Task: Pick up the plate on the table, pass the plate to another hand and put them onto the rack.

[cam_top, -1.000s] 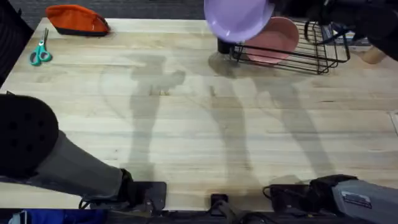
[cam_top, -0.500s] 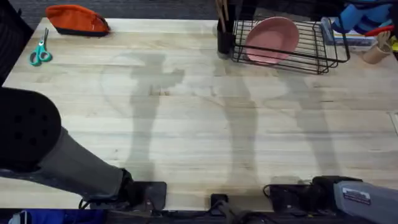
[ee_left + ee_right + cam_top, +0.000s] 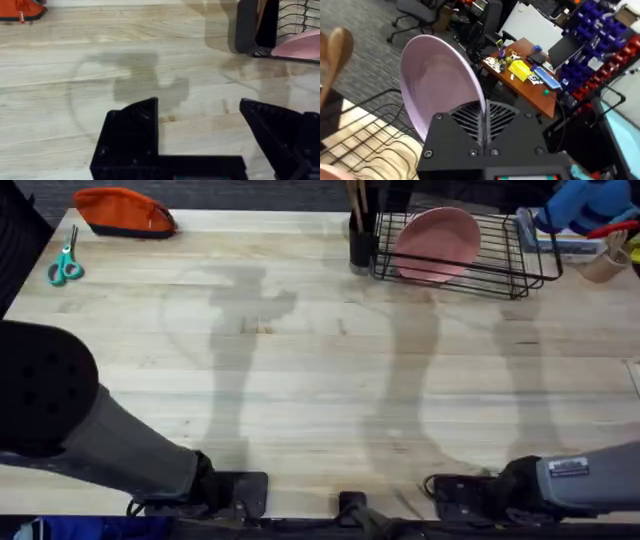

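Right tool (image 3: 482, 120) clamps the plate (image 3: 440, 82) by its rim, edge-on, held up above the rack (image 3: 375, 132). A thin pinch on glossy ware: any tilt and it could slip and drop onto the wires below. Left tool (image 3: 200, 130) hangs wide and empty over the surface (image 3: 75, 65). Beyond it, the pink plate (image 3: 435, 242) already leans in the rack, so a misjudged slot could mean a clash.

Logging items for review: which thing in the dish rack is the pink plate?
Find the black wire dish rack at the light wooden table's far right. The round, glossy pink plate leans in it, beside the black utensil cup.
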